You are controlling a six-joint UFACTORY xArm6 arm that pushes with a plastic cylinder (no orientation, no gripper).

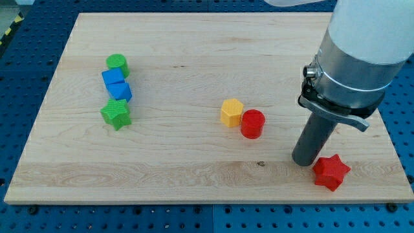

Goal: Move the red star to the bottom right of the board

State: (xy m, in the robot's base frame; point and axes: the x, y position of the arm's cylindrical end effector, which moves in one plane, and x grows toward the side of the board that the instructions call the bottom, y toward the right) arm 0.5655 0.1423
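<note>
The red star (332, 171) lies on the wooden board (194, 162) near its bottom right corner. My tip (303, 160) rests on the board just to the view's left of the red star, close to it, perhaps touching its left point. The dark rod rises from there to the grey arm body at the view's top right.
A yellow hexagon (231, 112) and a red cylinder (253, 123) sit side by side mid-board. At the view's left stand a green cylinder (118, 64), two blue blocks (117, 84) and a green star (116, 114) in a column. The board's right edge (396, 149) is near the star.
</note>
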